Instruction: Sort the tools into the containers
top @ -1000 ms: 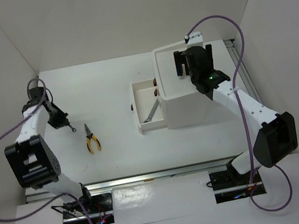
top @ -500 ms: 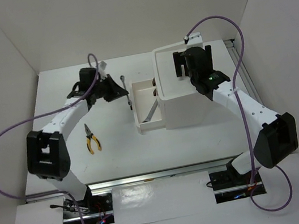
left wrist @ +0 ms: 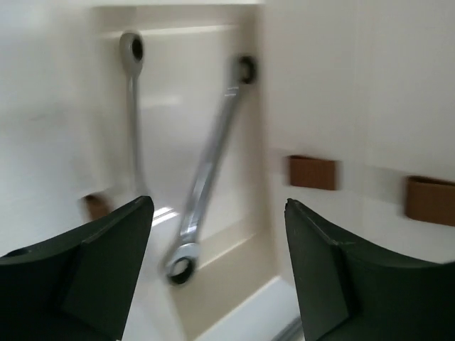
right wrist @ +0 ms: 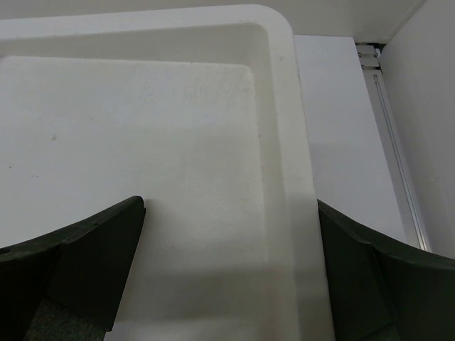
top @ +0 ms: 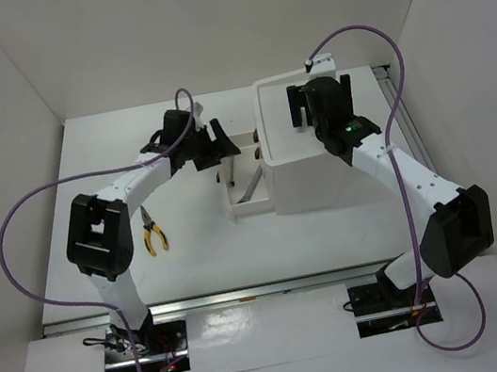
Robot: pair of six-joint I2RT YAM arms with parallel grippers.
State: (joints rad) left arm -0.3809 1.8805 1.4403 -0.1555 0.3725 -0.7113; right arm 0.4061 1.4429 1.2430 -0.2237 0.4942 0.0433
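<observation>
The pliers (top: 151,231) lie on the bench (top: 202,251), at 8 o'clock from the pulled-out drawer (top: 253,210). Inside the drawer rest a slanted wrench (left wrist: 213,156) and, at its 10 o'clock in the wrist view, a straight wrench (left wrist: 134,114) along the side wall. The left pincer (left wrist: 217,206) hangs over them, fingers apart, gripping nothing. The box (top: 324,178) stands at the drawer's 3 o'clock. The right pincer (right wrist: 231,206) hovers above the box's top tray (right wrist: 284,106), fingers apart, empty.
</observation>
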